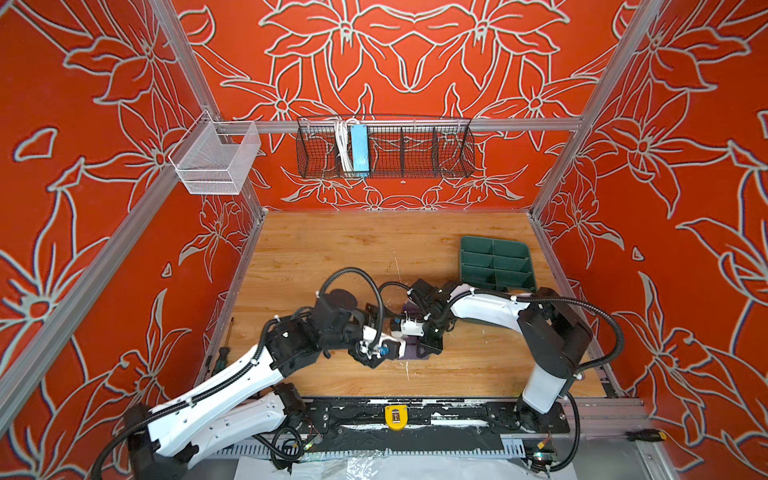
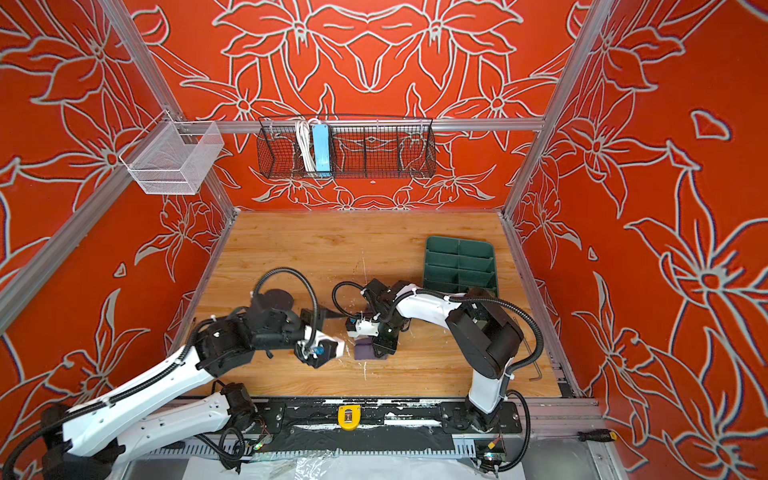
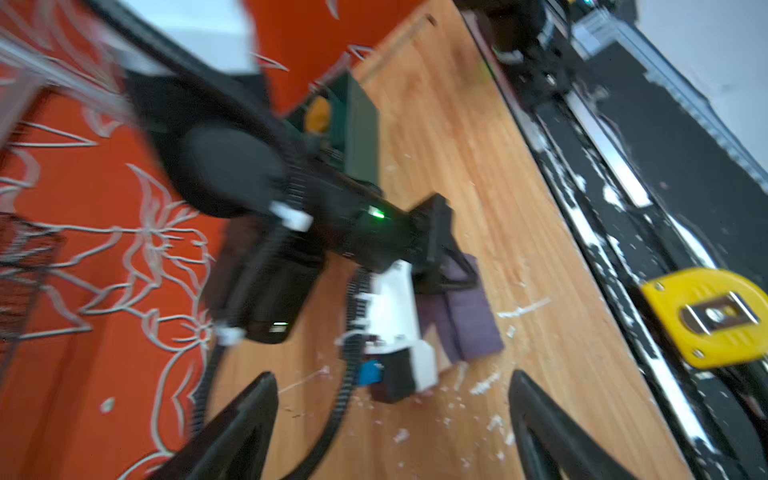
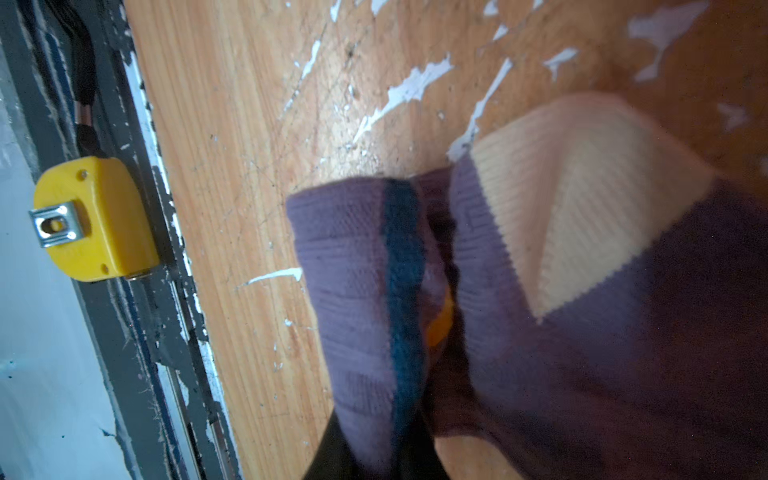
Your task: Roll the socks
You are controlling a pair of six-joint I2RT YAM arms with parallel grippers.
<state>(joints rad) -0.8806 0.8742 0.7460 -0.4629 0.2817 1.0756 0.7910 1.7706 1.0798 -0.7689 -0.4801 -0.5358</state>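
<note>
A purple sock (image 2: 365, 349) lies partly folded on the wooden table (image 2: 316, 249), near its middle. Its beige heel (image 4: 582, 199) and a teal stripe (image 4: 403, 291) show in the right wrist view. My right gripper (image 4: 374, 461) is shut on the purple sock's cuff end, and fabric covers most of its fingers. In a top view it (image 2: 382, 347) points down onto the sock. My left gripper (image 3: 392, 419) is open with nothing between its fingers, just left of the sock and apart from it. No olive-green sock can be made out.
A green divided tray (image 1: 496, 262) stands at the back right, partly behind the right arm; a mustard patch (image 3: 319, 116) shows in it. A yellow tape measure sits on the front rail. A screwdriver (image 1: 222, 353) lies at the left edge. Wire baskets (image 1: 384, 147) hang on the back wall.
</note>
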